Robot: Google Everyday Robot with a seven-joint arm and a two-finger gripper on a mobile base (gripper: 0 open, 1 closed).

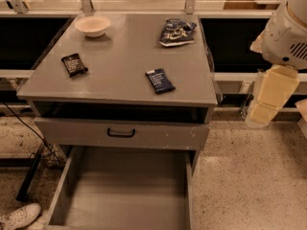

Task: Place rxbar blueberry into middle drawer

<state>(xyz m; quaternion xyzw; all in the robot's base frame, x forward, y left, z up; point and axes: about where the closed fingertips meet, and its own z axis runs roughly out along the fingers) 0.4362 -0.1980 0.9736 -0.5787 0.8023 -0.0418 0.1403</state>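
Note:
The rxbar blueberry, a small navy-blue bar with white print, lies flat on the grey cabinet top, near its front right. Under the top, the middle drawer is pulled out wide, a grey tray with a bare floor. My gripper hangs off the white arm at the right edge of the view. It is to the right of the cabinet, above the floor and well clear of the bar. It holds nothing that I can see.
A black-wrapped bar lies at the top's left, a pale bowl at the back left and a blue-and-white snack bag at the back right. A shut drawer front with a black handle sits above the open drawer. A white shoe and cables lie on the floor to the left.

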